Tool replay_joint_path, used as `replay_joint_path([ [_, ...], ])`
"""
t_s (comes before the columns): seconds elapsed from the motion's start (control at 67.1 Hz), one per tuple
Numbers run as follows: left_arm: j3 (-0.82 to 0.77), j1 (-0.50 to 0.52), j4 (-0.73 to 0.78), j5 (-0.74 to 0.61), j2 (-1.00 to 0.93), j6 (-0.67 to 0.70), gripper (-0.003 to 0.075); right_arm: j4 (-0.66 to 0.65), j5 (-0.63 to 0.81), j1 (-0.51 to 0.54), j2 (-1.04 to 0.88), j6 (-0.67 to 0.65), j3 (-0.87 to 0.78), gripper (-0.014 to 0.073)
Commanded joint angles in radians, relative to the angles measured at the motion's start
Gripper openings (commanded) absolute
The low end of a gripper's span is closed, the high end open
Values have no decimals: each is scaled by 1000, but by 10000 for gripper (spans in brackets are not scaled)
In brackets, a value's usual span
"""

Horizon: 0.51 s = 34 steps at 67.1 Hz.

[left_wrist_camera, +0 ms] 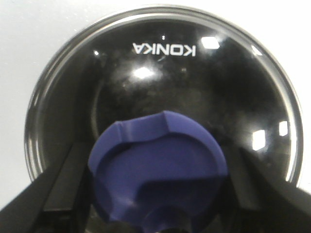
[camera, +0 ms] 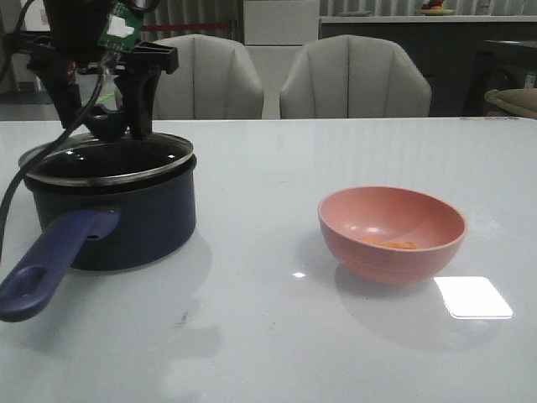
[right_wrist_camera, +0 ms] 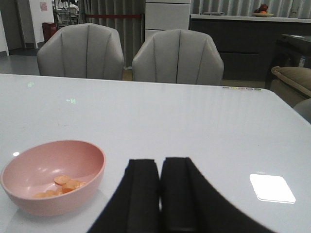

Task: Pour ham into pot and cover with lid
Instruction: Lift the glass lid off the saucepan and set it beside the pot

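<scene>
The pot (camera: 126, 227), dark navy with a long purple-blue handle (camera: 50, 269), stands at the table's left. The glass lid (camera: 101, 159) (left_wrist_camera: 160, 77) sits on its rim. My left gripper (camera: 102, 117) (left_wrist_camera: 158, 194) comes down from above, its fingers (left_wrist_camera: 63, 184) pressed against either side of the lid's blue knob (left_wrist_camera: 160, 160). The ham (camera: 394, 244) (right_wrist_camera: 63, 184) lies as orange slivers inside the pink bowl (camera: 352, 243) (right_wrist_camera: 77, 160), right of centre. My right gripper (right_wrist_camera: 160, 165) is shut and empty, well above the table to the right of the bowl; the front view does not show it.
Two grey chairs (camera: 205, 80) (camera: 352, 75) stand behind the table's far edge. A bright light reflection (camera: 472, 296) lies on the white table (camera: 268, 336) to the right of the bowl. The pot's handle points toward the front left corner.
</scene>
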<state>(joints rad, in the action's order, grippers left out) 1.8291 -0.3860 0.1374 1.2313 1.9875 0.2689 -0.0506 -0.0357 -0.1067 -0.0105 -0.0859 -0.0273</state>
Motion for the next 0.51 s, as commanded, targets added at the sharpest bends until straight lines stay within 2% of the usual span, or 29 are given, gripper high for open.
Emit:
replay_joint_path([
  [0.0, 44, -6, 59, -13, -109, 5, 288, -9, 88, -2, -20, 8, 6, 162],
  [0.209, 41, 14, 87, -21, -216, -32, 288, -9, 88, -3, -20, 8, 6, 162],
  [0.492, -70, 162, 69, -82, -351, -100, 288, -9, 88, -1, -20, 8, 6, 162],
])
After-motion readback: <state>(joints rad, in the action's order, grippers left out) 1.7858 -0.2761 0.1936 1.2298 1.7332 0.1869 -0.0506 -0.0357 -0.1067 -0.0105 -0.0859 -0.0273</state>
